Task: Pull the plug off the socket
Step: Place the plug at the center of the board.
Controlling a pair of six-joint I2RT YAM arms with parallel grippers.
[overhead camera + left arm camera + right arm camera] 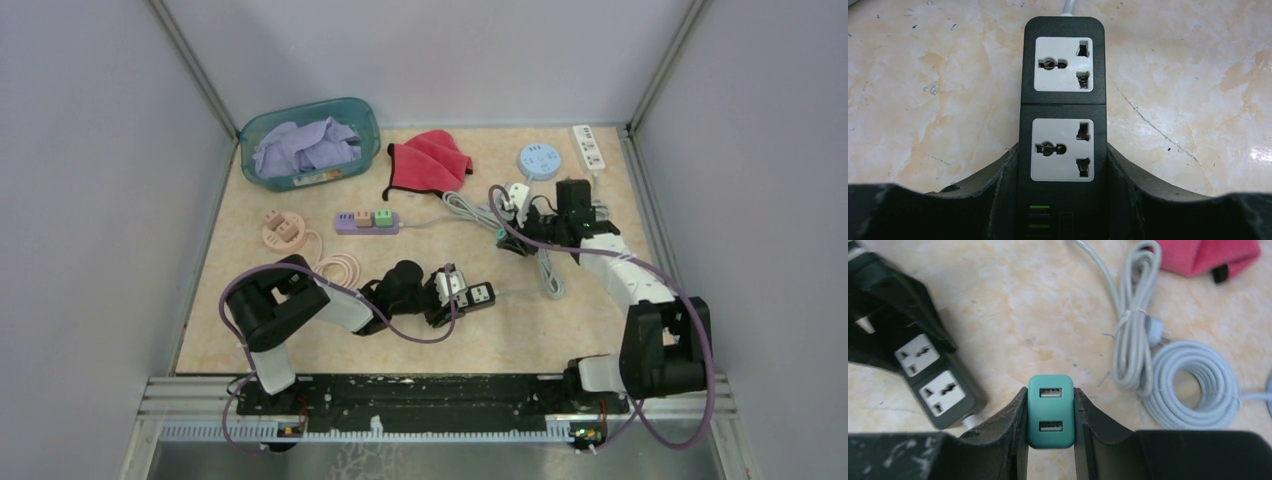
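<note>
Your right end effector [1050, 397] is clamped narrow on the teal plug [1050, 421], apart from the black socket strip [1063, 100]. Your left end effector [1062, 165] grips that strip mid-wide, flat on the table [923, 100]. White cable coil [1193, 380] sits near the plug.

the beige marbled table [300, 345] carries a teal basket [322, 181], red cloth [430, 160], blue round socket [538, 160] and white power strip [589, 148] along the back, and nearer a purple power strip [366, 221], peach round socket [284, 229], white cable bundle [1132, 340] and black power strip [479, 296].
</note>
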